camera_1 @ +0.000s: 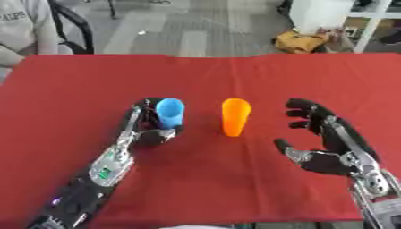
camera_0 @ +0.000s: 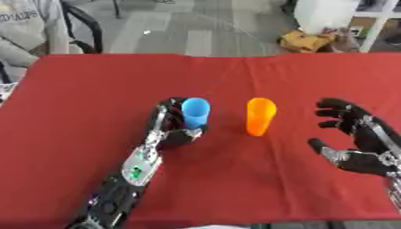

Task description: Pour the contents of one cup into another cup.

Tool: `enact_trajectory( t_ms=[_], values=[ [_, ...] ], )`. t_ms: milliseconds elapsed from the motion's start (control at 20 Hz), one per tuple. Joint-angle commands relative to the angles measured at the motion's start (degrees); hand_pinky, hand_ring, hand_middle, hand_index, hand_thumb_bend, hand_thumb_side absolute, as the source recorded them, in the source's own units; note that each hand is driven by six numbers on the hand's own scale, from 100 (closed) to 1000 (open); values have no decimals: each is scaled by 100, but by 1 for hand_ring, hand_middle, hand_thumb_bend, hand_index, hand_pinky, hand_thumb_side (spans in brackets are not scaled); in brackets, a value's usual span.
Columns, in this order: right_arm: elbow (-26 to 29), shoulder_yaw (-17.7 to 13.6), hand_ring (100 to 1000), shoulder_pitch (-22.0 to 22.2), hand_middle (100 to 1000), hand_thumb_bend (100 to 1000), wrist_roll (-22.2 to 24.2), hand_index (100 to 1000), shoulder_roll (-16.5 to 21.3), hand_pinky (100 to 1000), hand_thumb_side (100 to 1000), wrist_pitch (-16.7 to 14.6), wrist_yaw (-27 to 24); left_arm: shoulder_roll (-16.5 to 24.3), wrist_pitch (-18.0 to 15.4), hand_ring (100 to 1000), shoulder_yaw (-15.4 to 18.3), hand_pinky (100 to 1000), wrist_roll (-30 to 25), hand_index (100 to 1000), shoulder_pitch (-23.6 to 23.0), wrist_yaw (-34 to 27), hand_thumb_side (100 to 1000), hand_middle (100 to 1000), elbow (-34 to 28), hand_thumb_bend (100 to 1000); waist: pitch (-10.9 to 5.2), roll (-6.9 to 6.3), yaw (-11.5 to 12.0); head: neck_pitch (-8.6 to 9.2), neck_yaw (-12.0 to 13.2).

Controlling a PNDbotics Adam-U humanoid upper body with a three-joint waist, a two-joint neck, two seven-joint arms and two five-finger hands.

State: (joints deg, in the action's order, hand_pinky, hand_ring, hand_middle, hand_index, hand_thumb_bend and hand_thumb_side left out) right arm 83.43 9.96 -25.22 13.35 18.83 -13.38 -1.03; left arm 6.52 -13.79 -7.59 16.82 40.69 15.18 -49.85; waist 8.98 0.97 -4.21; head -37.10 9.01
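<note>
Centrally on the smooth red cloth-covered table stand two plain, tapered plastic cups, upright and slightly apart, neither bearing any label. The left hand has its fingers curled round the blue cup. The orange cup stands free beside it. Toward the table's right edge the right hand hovers, fingers spread apart, holding nothing.

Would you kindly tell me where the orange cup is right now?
The orange cup stands near the middle of the red table, just right of the blue cup and left of the open right hand.
</note>
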Motion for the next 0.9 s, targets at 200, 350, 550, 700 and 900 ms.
enact_trajectory(
  t_ms=[200, 350, 550, 700, 900],
  values=[
    [58, -17, 847, -105, 828, 399, 22, 906, 41, 764, 110, -18, 20, 35, -97, 545, 49, 477, 109, 762, 221, 38, 100, 575, 8, 731, -49, 0, -24, 97, 40],
    [57, -15, 847, -111, 827, 399, 29, 906, 37, 764, 111, -19, 23, 25, -135, 526, 30, 472, 41, 757, 252, 10, 100, 555, -10, 725, -43, -3, -29, 108, 45],
    [53, -19, 846, -114, 824, 399, 26, 906, 37, 763, 111, -19, 29, 11, -167, 455, -7, 409, -118, 734, 255, -54, 100, 499, -52, 671, -38, -6, -36, 120, 44],
    [52, -19, 845, -118, 821, 400, 28, 906, 35, 762, 114, -19, 33, -3, -179, 417, -24, 391, -287, 723, 252, -95, 100, 461, -46, 626, -30, -3, -42, 132, 45],
    [42, -23, 842, -114, 818, 400, 27, 906, 39, 760, 117, -21, 46, -15, -200, 373, -16, 368, -429, 701, 247, -119, 100, 419, -19, 631, -21, 6, -50, 140, 49]
  ],
)
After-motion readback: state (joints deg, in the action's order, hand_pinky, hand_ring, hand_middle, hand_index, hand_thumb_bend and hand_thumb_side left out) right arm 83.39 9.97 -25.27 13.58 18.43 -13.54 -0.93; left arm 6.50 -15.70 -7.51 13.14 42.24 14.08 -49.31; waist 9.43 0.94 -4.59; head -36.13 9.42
